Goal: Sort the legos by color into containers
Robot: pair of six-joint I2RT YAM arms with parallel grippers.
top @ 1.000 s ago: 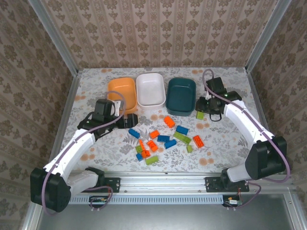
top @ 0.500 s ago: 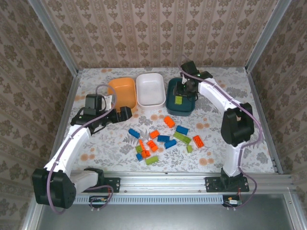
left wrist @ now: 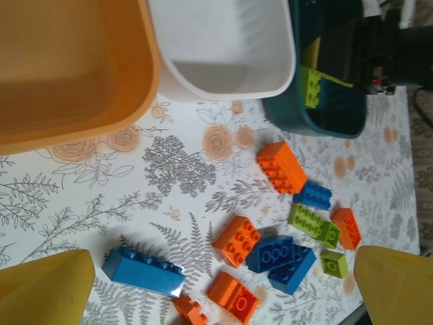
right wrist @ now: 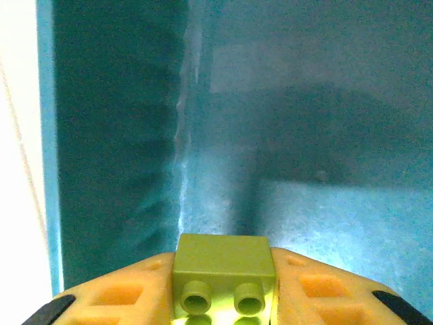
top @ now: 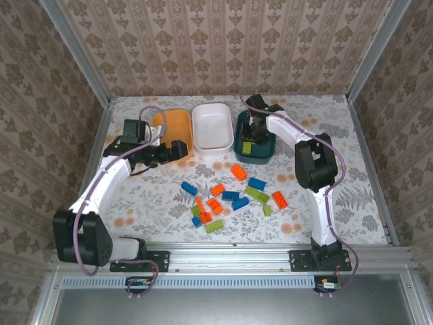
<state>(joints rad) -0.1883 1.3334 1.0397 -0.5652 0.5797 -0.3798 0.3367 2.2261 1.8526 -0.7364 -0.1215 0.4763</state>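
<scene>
Right gripper (top: pixel 252 135) was seen pinched on lime green lego (right wrist: pixel 224 271). Brick was clamped between yellow fingers (right wrist: pixel 325 298), studs turned toward wrist camera. Brick was held within rim of dark teal tub (top: pixel 268 147). Left gripper (top: pixel 181 150) was spread wide, nothing held, placed just beside orange tub (top: pixel 174 122). White tub (top: pixel 212 128) was set between other two. Remaining legos (top: pixel 230 196) were scattered on table (top: pixel 325 196).

Orange tub (top: pixel 177 125), white tub (top: pixel 212 125), dk teal tub (top: pixel 256 160), lime brick (right wrist: pixel 224 261), grey floral tabletop (top: pixel 352 156), damask walls (top: pixel 223 47)
</scene>
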